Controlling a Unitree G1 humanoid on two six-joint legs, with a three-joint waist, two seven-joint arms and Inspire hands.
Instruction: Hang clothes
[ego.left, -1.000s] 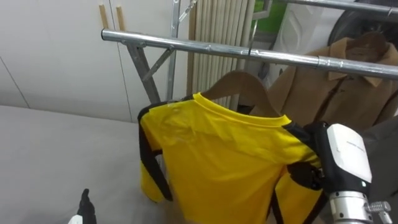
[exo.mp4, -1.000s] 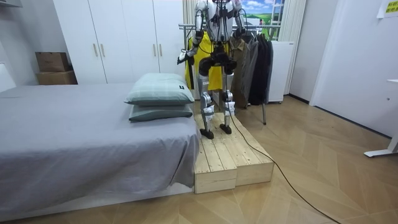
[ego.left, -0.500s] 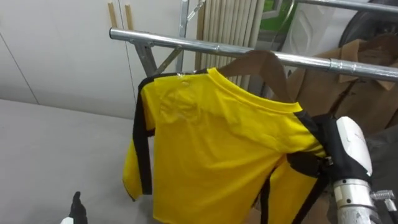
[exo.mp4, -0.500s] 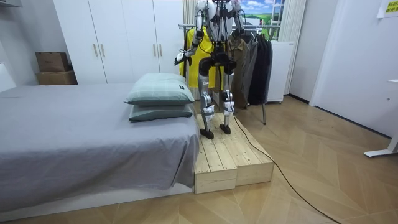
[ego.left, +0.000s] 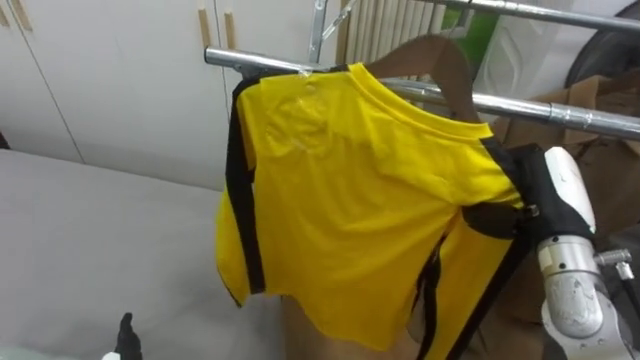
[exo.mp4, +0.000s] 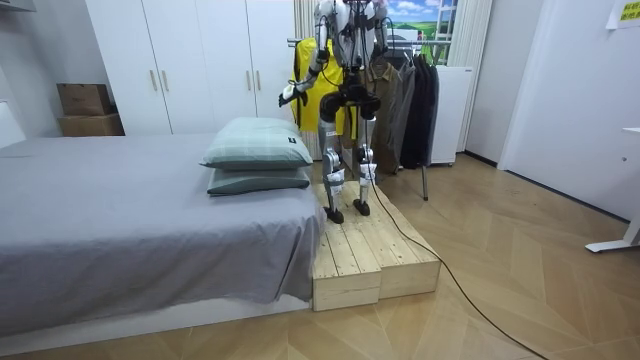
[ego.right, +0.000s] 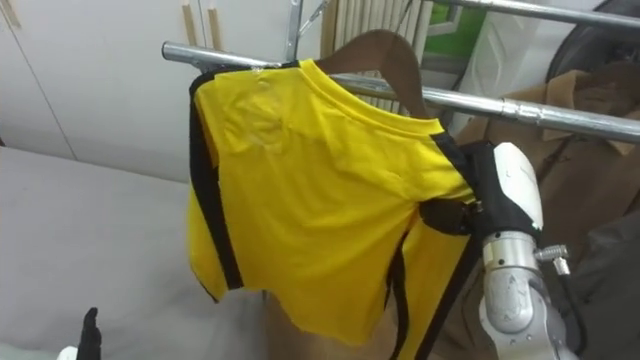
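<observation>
A yellow T-shirt (ego.left: 360, 190) with black side stripes hangs on a brown wooden hanger (ego.left: 440, 60). I hold it up against the metal rail (ego.left: 560, 108) of the clothes rack, and the hanger's top overlaps the rail. My right hand (ego.left: 492, 220) is shut on the shirt's right shoulder, where the hanger's arm lies under the cloth. My left hand (ego.left: 125, 335) peeks in low at the left edge, away from the shirt. In the room view I stand on a wooden platform (exo.mp4: 370, 250) facing the rack, the yellow T-shirt (exo.mp4: 305, 80) raised before me.
A brown coat (ego.left: 600, 130) hangs on the rail just right of the shirt, with darker garments (exo.mp4: 420, 100) beyond it. The grey bed (ego.left: 80, 240) lies to my left, with pillows (exo.mp4: 255, 150) at its end. White wardrobe doors (ego.left: 120, 70) stand behind the rack.
My right hand has lifted the shirt and hanger from below the rail up to it. The view has shifted as well. My left hand stays low.
</observation>
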